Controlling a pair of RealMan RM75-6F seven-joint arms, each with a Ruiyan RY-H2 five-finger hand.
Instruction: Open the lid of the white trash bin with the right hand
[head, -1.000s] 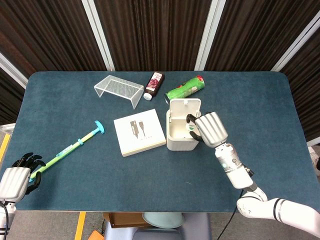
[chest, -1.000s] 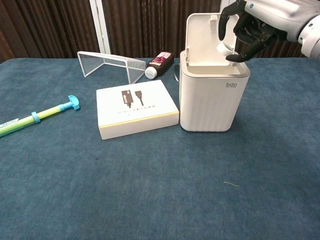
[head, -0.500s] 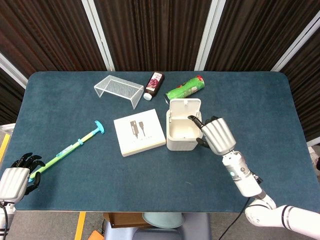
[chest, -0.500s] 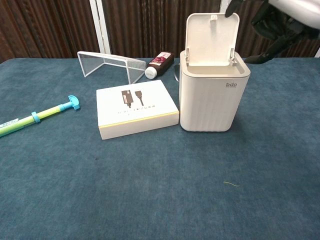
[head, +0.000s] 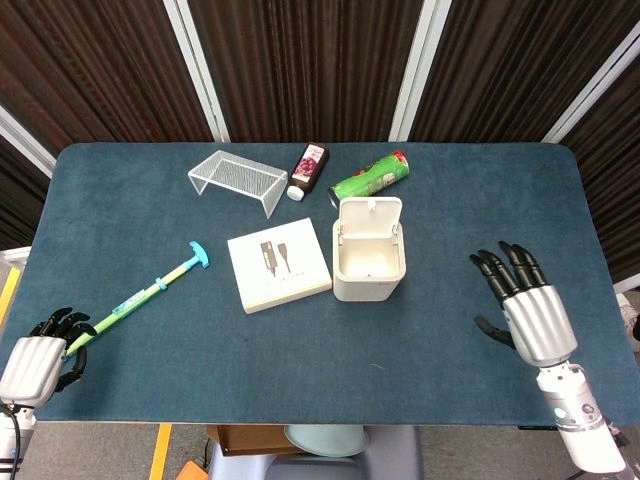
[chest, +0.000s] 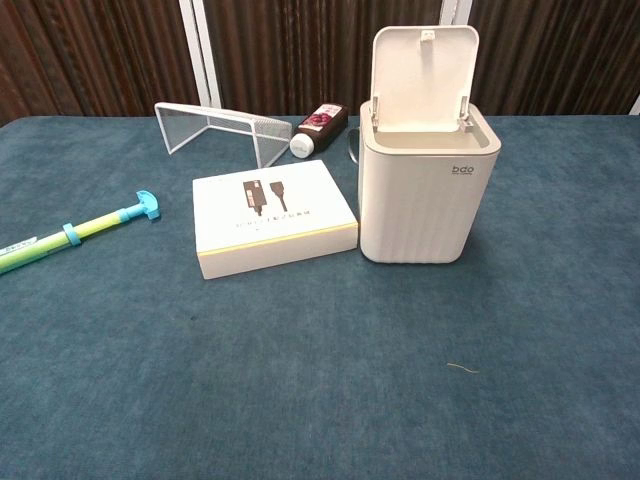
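Right hand (head: 527, 305) has pulled back from the bin (head: 369, 262) to the table's right side, fingers spread, holding nothing; bin sits mid-table beside the white box (head: 278, 264), lid (chest: 424, 76) standing upright, so task looks done.

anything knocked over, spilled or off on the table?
Nothing spilled or damaged. The white trash bin stands upright with its lid tipped open. The dark bottle and green can lie on their sides behind it. The right hand is apart from the bin, fingers spread.
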